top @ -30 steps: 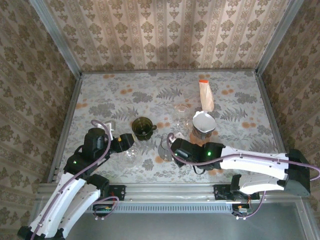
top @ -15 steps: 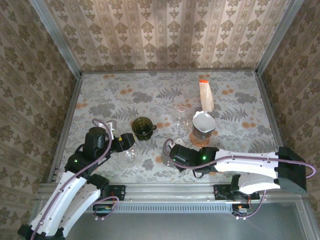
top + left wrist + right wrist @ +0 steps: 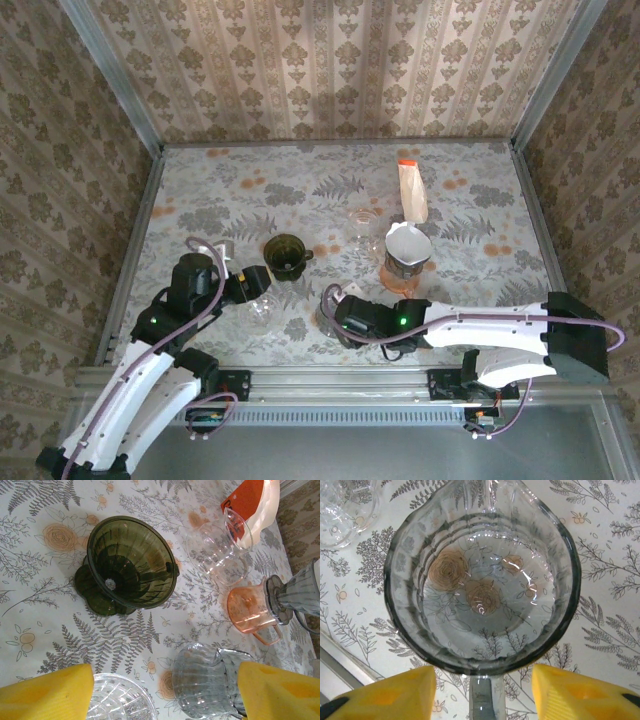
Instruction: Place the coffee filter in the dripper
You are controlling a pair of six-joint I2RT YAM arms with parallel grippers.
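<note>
A dark green dripper [image 3: 286, 256] [image 3: 127, 565] stands upright left of the table's middle. A white coffee filter [image 3: 408, 241] sits in a grey dripper [image 3: 404, 256] [image 3: 297, 594] on a pink server [image 3: 250, 610]. Behind them lies an orange-and-white filter packet [image 3: 412, 190] [image 3: 252, 502]. My right gripper [image 3: 331, 312] [image 3: 482, 690] is open, its yellow fingers on either side of the handle of a grey glass pitcher [image 3: 328, 296] [image 3: 482, 582] without touching it. My left gripper [image 3: 256, 284] [image 3: 165, 695] is open and holds nothing, just in front of the green dripper.
A small clear ribbed glass [image 3: 262, 311] [image 3: 117, 700] stands under the left gripper. A clear glass carafe [image 3: 362, 228] [image 3: 216, 550] stands between the green dripper and the pink server. The metal rail [image 3: 330, 378] runs along the near edge.
My right gripper has opened and let go of the grey pitcher's handle, after sliding a little left and nearer. The left arm has not moved.
</note>
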